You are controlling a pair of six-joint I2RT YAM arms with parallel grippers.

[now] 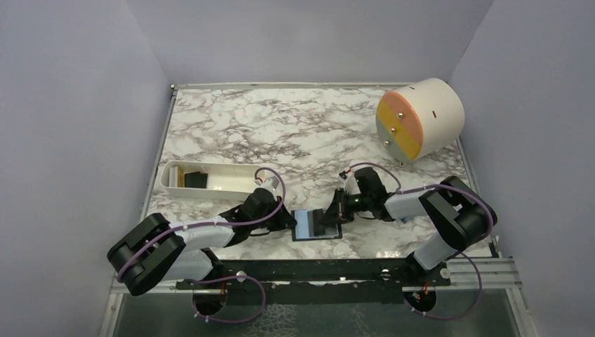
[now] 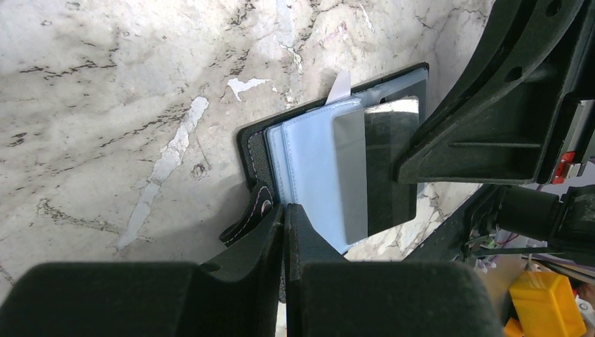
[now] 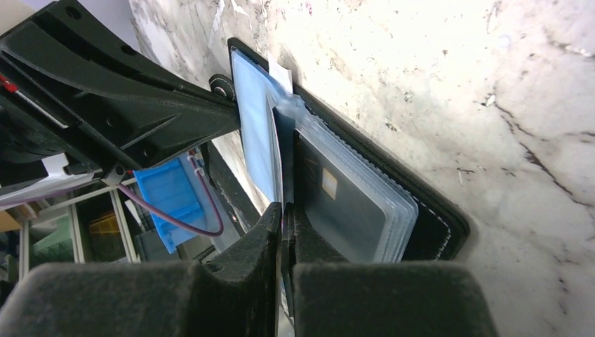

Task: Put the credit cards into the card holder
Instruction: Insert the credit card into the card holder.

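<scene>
Marble table has the open card holder at 6 o'clock, long axis 9-to-3; left gripper clamps its 9 o'clock edge, right gripper, pinched together, sits at 3 o'clock over a dark credit card on its sleeves.

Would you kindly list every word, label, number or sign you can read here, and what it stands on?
No text can be read in any view.
The credit card in the card holder: a chip patch only, no legible print.
The white tab on the holder's edge: too small to tell.
</scene>
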